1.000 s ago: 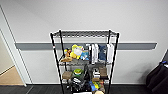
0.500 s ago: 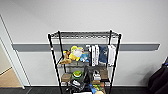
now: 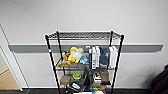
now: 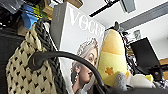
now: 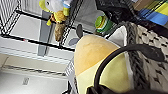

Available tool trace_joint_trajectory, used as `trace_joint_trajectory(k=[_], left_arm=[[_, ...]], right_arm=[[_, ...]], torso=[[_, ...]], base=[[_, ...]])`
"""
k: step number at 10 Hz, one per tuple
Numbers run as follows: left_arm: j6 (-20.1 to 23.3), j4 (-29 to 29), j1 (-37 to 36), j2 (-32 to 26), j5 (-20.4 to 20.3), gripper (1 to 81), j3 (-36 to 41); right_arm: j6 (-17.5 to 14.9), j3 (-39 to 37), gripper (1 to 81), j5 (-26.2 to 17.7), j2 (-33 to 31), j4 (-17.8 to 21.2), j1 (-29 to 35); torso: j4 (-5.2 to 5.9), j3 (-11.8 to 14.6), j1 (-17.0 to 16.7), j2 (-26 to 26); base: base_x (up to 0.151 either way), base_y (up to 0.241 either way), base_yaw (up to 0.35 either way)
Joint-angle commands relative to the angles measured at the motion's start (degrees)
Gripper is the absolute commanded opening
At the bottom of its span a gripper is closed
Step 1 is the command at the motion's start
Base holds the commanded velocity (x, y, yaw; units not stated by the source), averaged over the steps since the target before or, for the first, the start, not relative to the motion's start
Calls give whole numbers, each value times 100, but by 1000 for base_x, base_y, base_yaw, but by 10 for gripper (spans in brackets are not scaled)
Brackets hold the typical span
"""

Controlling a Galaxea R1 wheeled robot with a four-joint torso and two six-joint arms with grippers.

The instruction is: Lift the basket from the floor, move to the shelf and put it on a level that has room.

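We saw the cream woven basket with black checks and a dark braided rim (image 4: pixel 23 72) close against both wrist cameras (image 5: pixel 147 57), with a glossy magazine (image 4: pixel 80 50) and a yellow plush toy (image 5: pixel 100 65) beside it, apparently inside. Whether either gripper was clamped or spread we could not tell. From the head camera, the tall black wire rack (image 3: pixel 85 62) stood at twelve o'clock against a pale wall; its bare top tier (image 3: pixel 83 35) lay above plush toys (image 3: pixel 72 56) and white books (image 3: pixel 96 57).
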Motion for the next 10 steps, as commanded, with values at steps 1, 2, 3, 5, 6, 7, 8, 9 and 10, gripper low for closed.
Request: trace_joint_trajectory(k=[1,2,3,5,6,7,8,9,10], left_arm=[[57,-6,-723,-28,191,10,540],[57,-14,-731,-28,182,10,540],[57,-6,-731,-28,191,10,549],[57,-6,-731,-36,191,10,549],[57,-14,-731,-36,191,10,549],[57,-6,-731,-36,191,10,557],[57,-6,-731,-36,190,10,557],[57,-6,-731,-36,182,10,557],[57,-6,-730,-37,190,10,557]], right_arm=[[33,526,10,-402,42,-309,661],[33,534,10,-410,42,-309,661],[33,543,10,-402,42,-309,661],[33,543,10,-402,42,-309,661],[33,552,10,-402,33,-309,661],[33,560,10,-402,25,-309,661],[33,561,10,-402,25,-309,661],[33,561,10,-402,25,-309,661],[33,552,10,-410,25,-309,661]], torso=[[0,0,0,0],[0,0,0,0],[0,0,0,0],[0,0,0,0],[0,0,0,0],[0,0,2,0],[0,0,2,0],[0,0,2,0],[0,0,2,0]], base=[[115,0,0],[114,0,0],[115,0,0],[115,0,0],[114,0,0],[115,0,0],[115,0,0],[115,0,0],[115,0,0]])
